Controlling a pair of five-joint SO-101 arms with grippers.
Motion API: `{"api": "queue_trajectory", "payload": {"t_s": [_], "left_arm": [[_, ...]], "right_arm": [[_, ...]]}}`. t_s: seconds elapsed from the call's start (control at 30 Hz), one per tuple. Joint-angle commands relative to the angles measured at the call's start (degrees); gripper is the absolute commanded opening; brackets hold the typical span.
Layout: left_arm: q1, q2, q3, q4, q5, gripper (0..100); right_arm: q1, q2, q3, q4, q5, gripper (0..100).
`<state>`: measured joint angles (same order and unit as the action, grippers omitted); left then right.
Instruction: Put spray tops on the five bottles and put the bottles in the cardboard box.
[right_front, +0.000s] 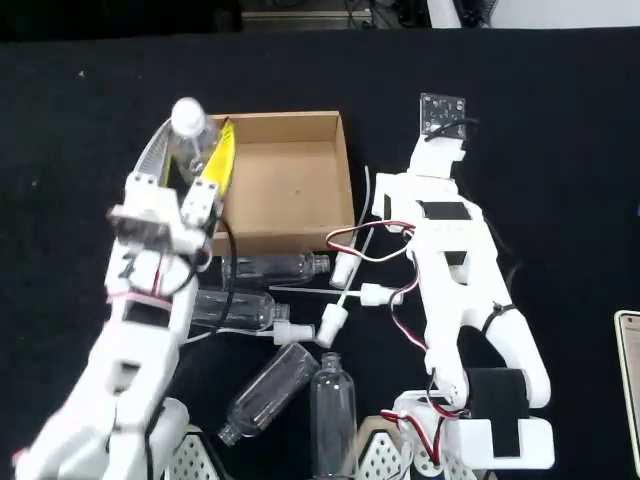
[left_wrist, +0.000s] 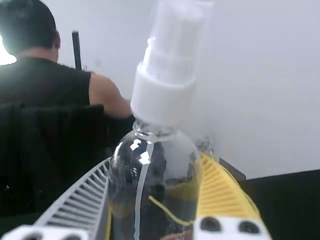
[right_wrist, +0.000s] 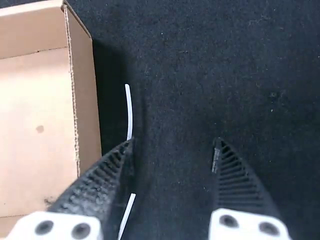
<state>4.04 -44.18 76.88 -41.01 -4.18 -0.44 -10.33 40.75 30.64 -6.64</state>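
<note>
I count five bottles, one box and five spray tops. One bottle (right_front: 190, 148) is in my left hand (right_front: 197, 130), clamped between the grey and the yellow finger with its neck pointing out past the fingertips. A white spray top (left_wrist: 167, 75) sits on that neck. My left arm is stretched forward and raised, and the hand is tilted up, right at the left wall of the box (right_front: 290, 122).

The other four bottles lie on the tabletop (right_front: 540, 150) behind my left hand, back toward my arm bases and between the two arms. Two (right_front: 275, 268) (right_front: 235, 307) lie crosswise just behind the box. Two more (right_front: 265, 390) (right_front: 333, 410) lie nearer to me.

Four spray tops (right_front: 345, 268) (right_front: 378, 293) (right_front: 332, 322) (right_front: 295, 333) with thin tubes lie among them, closer to my right arm. I cannot tell whether the last one is on a neck.

My right arm reaches forward with the right hand (right_wrist: 172, 145) pointing down at the tabletop, fingers apart. The box stands just to its left, and a tube (right_wrist: 128, 110) lies between them.
</note>
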Motion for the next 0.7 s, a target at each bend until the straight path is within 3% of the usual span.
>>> {"api": "queue_trajectory", "payload": {"t_s": [0.0, 0.17, 0.5, 0.67], "left_arm": [[-1.36, 21.36, -10.42, -15.21, 0.18, 6], [-1.36, 36.57, -17.63, -23.03, 0.62, 5], [-1.45, 51.34, -28.44, -22.68, 0.7, 3], [-2.68, 56.7, -33.89, -22.68, 7.74, 3]], "right_arm": [[1.49, -3.38, -0.13, -1.32, -0.09, 21.1], [1.49, -3.38, -0.13, -1.32, -0.09, 21.1], [1.49, -3.38, -0.22, -1.32, -0.09, 21.1], [1.49, -3.38, -0.22, -1.32, -0.09, 21.1]]}}
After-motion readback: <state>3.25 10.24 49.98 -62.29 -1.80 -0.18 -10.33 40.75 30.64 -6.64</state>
